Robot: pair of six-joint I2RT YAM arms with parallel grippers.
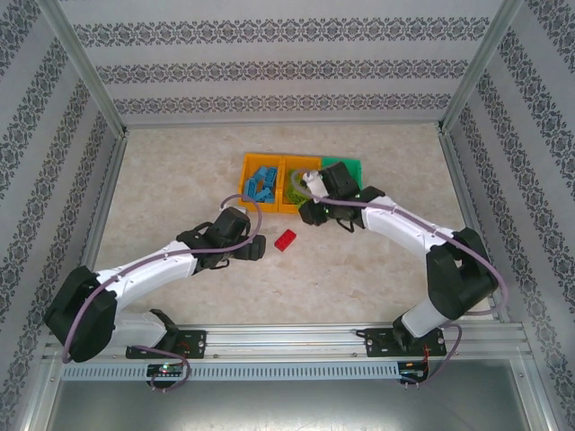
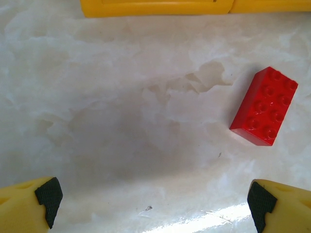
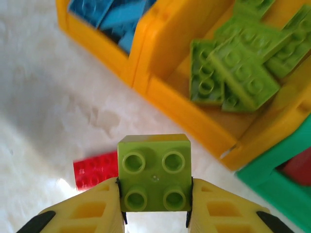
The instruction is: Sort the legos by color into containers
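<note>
**Overhead view.** The desk (image 1: 377, 269) is closed in by patterned walls (image 1: 269, 72) on three sides. You have bare room left, right and on the near side of the bins. Three bins stand in a row at the far middle: the left orange bin (image 1: 243, 184) with blue bricks (image 1: 261, 182), the middle orange bin (image 1: 286, 208) and the green bin (image 1: 346, 163). One red brick (image 1: 285, 239) lies loose on the near side of them. The left claw (image 1: 258, 247) is just left of it. The right claw (image 1: 310, 213) is at the middle orange bin's near edge.

**Left wrist view.** The red brick (image 2: 264, 113) has eight studs and lies flat, ahead and to the right. The left claw (image 2: 154, 204) is spread wide, holding nothing and apart from the brick.

**Right wrist view.** The right claw (image 3: 154, 194) is clamped on a green brick (image 3: 154, 170) with four studs, held just short of the bins. Green bricks (image 3: 238, 68) are piled in the middle orange bin (image 3: 194, 114). The green bin (image 3: 272, 184) holds something red, cut off at the edge. The red brick (image 3: 95, 169) lies beneath.
</note>
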